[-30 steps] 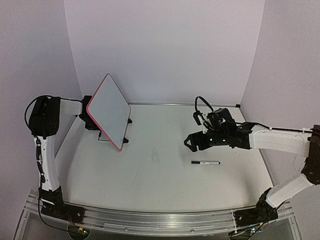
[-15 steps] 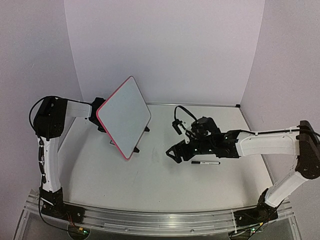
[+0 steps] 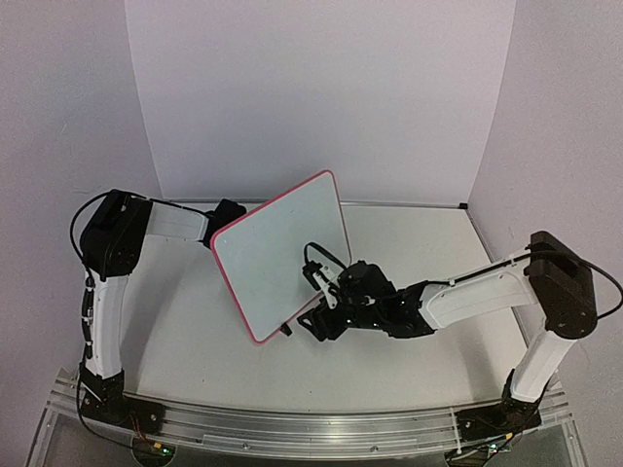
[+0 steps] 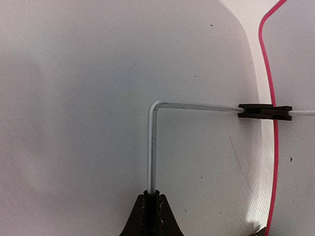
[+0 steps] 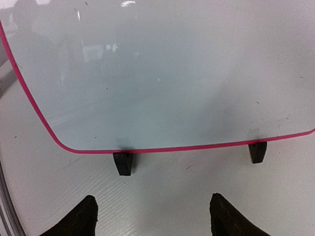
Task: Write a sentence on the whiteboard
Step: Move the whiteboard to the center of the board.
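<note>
The whiteboard (image 3: 282,255) is tilting at the counter's (image 3: 438,243) 9 o'clock side, showing a glossy white panel, a thin red-pink rounded frame and small black feet (image 5: 123,163). At its 10 o'clock, the left jaws are clenching its bent white wire stand (image 4: 152,147). At its 5 o'clock, the right jaws are hanging released.

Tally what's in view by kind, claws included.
whiteboard: 1
black feet: 2
wire stand: 1
claws: 2 (left claw, right claw)
Total: 6
</note>
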Controlling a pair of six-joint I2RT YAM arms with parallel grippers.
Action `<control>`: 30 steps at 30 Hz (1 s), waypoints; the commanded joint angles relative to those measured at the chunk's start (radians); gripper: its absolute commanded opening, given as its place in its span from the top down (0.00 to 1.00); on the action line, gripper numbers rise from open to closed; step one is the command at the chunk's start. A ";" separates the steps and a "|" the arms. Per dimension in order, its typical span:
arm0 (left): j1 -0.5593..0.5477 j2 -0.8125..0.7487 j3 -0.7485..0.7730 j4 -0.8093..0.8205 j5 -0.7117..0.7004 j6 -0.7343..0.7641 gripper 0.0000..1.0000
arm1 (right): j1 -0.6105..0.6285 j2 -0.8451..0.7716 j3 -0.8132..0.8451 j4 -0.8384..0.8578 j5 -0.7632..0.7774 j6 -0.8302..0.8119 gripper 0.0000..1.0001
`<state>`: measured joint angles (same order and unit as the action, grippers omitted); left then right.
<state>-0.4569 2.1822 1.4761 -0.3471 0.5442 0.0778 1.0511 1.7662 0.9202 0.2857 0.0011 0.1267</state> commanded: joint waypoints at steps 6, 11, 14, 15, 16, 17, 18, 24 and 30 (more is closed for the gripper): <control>0.002 -0.054 -0.025 0.088 0.027 -0.122 0.63 | 0.067 0.173 0.049 0.129 0.076 -0.001 0.38; 0.028 -0.104 -0.059 0.133 -0.054 -0.187 0.50 | 0.074 0.227 0.071 0.154 0.074 -0.005 0.40; 0.073 -0.137 -0.106 0.176 -0.115 -0.284 0.39 | 0.075 0.257 0.094 0.156 0.069 -0.021 0.42; 0.096 -0.157 -0.133 0.196 -0.130 -0.335 0.36 | 0.075 0.270 0.102 0.156 0.068 -0.026 0.42; 0.117 -0.177 -0.160 0.226 -0.141 -0.380 0.32 | 0.076 0.280 0.112 0.156 0.070 -0.030 0.43; 0.142 -0.206 -0.192 0.256 -0.138 -0.423 0.30 | 0.076 0.291 0.120 0.157 0.070 -0.033 0.43; 0.165 -0.235 -0.228 0.282 -0.128 -0.454 0.29 | 0.075 0.301 0.127 0.157 0.070 -0.037 0.44; 0.228 -0.421 -0.359 0.293 -0.176 -0.524 0.24 | 0.073 0.348 0.170 0.159 0.078 -0.049 0.47; 0.238 -0.612 -0.432 0.215 -0.230 -0.537 0.20 | 0.074 0.396 0.217 0.159 0.063 -0.044 0.61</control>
<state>-0.2140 1.7038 1.0722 -0.1070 0.3603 -0.4255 1.1221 2.1209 1.0927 0.4305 0.0612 0.0891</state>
